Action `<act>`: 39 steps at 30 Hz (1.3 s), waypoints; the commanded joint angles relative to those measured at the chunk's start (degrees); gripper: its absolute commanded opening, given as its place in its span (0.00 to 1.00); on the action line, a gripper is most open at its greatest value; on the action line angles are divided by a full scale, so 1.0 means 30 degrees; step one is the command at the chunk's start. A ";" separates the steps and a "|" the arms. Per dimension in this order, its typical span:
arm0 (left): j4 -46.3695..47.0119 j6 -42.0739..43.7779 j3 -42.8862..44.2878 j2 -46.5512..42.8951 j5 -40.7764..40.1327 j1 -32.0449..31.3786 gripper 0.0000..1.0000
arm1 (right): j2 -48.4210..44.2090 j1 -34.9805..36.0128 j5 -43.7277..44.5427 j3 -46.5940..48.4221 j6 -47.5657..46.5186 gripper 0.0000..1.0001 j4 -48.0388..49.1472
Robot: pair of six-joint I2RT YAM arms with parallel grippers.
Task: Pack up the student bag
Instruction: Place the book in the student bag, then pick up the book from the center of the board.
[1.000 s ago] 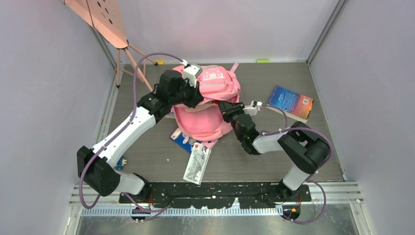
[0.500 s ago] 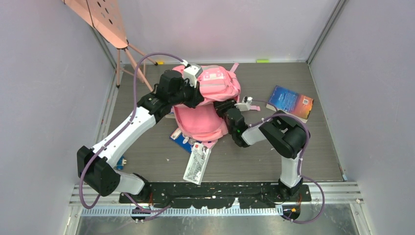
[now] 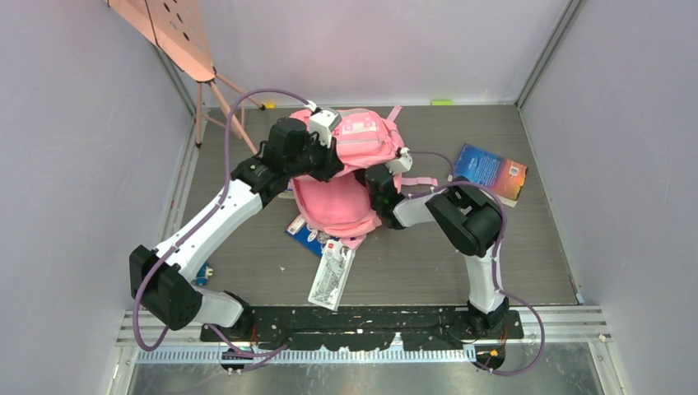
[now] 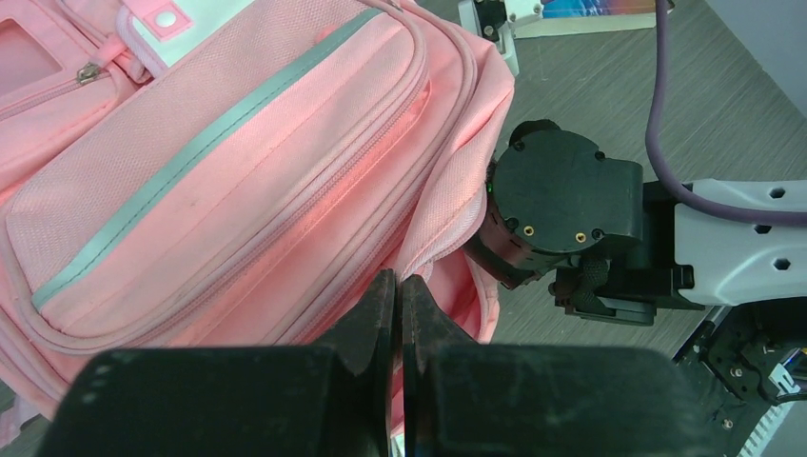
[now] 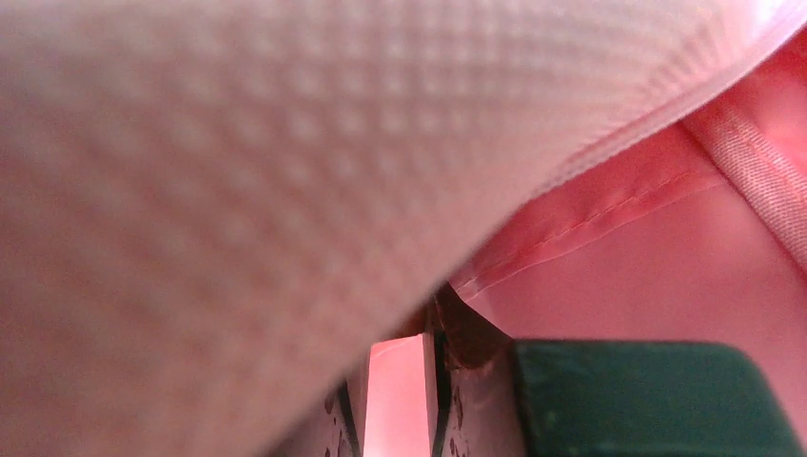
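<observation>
The student bag [image 3: 350, 169], a soft pink backpack with a grey-green trim stripe, lies in the middle of the far half of the grey table [image 3: 411, 263]. Its front pocket side is raised toward the back wall.

The left arm [image 3: 218, 218] stretches diagonally from its base at the near left up to the bag's left side. The left gripper [image 4: 399, 309] has its two black fingers pressed together on a fold of the bag's pink fabric.

The right arm [image 3: 473, 222] rises from the near right, folds sharply at the elbow and points left, its black wrist [image 4: 561, 205] touching the bag's right edge. The right gripper is pushed in under the fabric. Its camera sees pink cloth and its two fingers, slightly apart.

A printed flat packet [image 3: 332, 276] lies just in front of the bag, beside a blue item [image 3: 303, 234] partly under it. A blue book [image 3: 490, 173] rests to the right, near the right wall. A pink tripod stand [image 3: 210, 99] occupies the far left corner. Bare tabletop shows between the bag, the book and the near rail [image 3: 362, 317].
</observation>
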 commanded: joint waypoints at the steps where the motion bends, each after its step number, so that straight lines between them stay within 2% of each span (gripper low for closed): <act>1: 0.1262 -0.0387 0.0451 -0.0780 0.0672 -0.0209 0.00 | -0.0068 -0.0175 0.0599 0.0718 -0.2588 0.36 0.0922; 3: 0.1203 -0.0386 0.0484 -0.0751 0.0505 -0.0205 0.00 | -0.0235 -0.0163 0.0352 0.0387 -0.3054 0.48 0.1154; 8: 0.1059 -0.0386 0.0566 -0.0608 0.0372 -0.0206 0.00 | -0.1207 -0.0150 -0.0865 -0.0634 -0.4522 0.69 0.1625; 14: 0.0962 -0.0270 0.0567 -0.0679 0.0107 -0.0190 0.00 | -0.3097 -0.0091 -0.2237 -0.2440 -0.5410 0.82 0.1633; 20: 0.0581 -0.0298 0.0777 -0.0574 -0.0582 -0.0208 0.00 | -0.5994 0.0039 -0.3613 -0.3835 -0.6672 0.89 0.0098; 26: -0.0250 -0.0265 0.1235 -0.0405 -0.1729 -0.0207 0.00 | -1.0419 0.0044 -0.4776 -0.4624 -0.8758 0.94 -0.5184; 29: -0.0853 -0.0254 0.1574 -0.0285 -0.2451 -0.0209 0.00 | -1.3346 0.0011 -0.4629 -0.4714 -1.0212 0.99 -0.9341; 33: -0.1243 -0.0123 0.1807 -0.0176 -0.3184 -0.0180 0.00 | -1.6207 -0.0013 -0.4692 -0.3796 -1.2933 1.00 -1.4997; 34: -0.1329 -0.0122 0.1838 -0.0141 -0.3377 -0.0180 0.00 | -1.7062 -0.0013 -0.4491 -0.3593 -1.3398 1.00 -1.6769; 37: -0.1667 -0.0170 0.1992 -0.0038 -0.3850 -0.0179 0.00 | -1.8655 -0.0147 -0.3808 -0.2910 -1.4030 1.00 -1.9260; 39: -0.1802 -0.0342 0.2004 -0.0050 -0.4192 -0.0179 0.00 | -1.9232 -0.0533 -0.1726 -0.2257 -1.3485 1.00 -2.1510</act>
